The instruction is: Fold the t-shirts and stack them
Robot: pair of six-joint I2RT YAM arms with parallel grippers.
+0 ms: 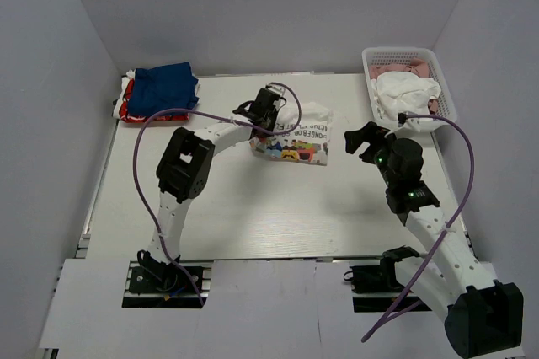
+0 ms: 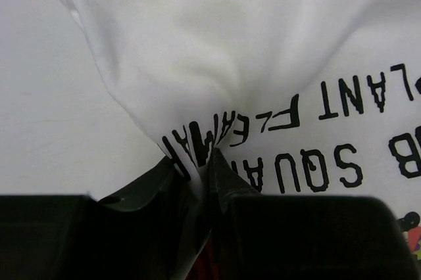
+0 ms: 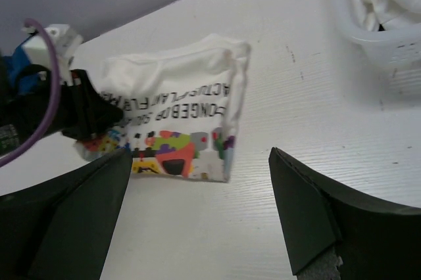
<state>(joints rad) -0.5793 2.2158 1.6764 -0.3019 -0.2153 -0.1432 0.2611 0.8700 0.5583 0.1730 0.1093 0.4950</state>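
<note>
The folded white shirt [image 1: 296,136] lies mid-table, its long axis running left to right. The left gripper [image 2: 207,162] is pinched on a pucker of cloth at the shirt's left edge, by the lettering. The right gripper [image 1: 362,141] hangs just right of the shirt, jaws wide, holding nothing. The blue-and-red stack [image 1: 158,93] sits in the far-left corner, well left of the shirt, so the left arm looks the nearer carrier.

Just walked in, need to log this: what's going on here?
The left gripper is pinched shut on the left edge of the folded white printed t-shirt mid-table. The right gripper hovers open to its right, holding nothing. A folded blue shirt lies on a red shirt in the far left corner; a basket of clothes stands far right.
</note>
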